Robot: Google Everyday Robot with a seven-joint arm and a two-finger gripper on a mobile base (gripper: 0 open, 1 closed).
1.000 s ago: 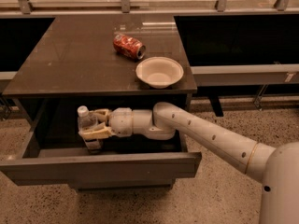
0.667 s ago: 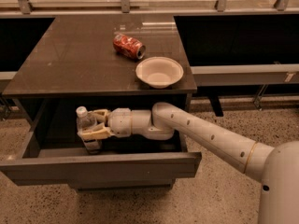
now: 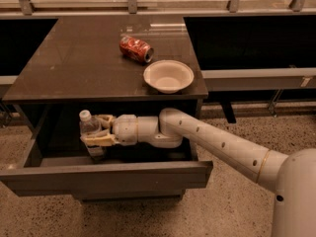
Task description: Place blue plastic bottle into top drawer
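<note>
One drawer (image 3: 106,177) stands pulled out near you; at its left your gripper (image 3: 94,129) opens around the bottle (image 3: 87,124) upright inside it. On the tabletop (image 3: 74,68) above, farther right, a red can (image 3: 136,49) lies beside a white bowl (image 3: 168,75).

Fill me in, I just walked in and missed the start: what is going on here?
The robot's single arm reaches into the open top drawer, where its tool is opening around the blue plastic bottle, upright with its white cap up. Whether the bottle's base rests on the drawer floor cannot be seen. On the cabinet top above are a red soda can lying on its side and a white bowl, both apart from the arm.
</note>
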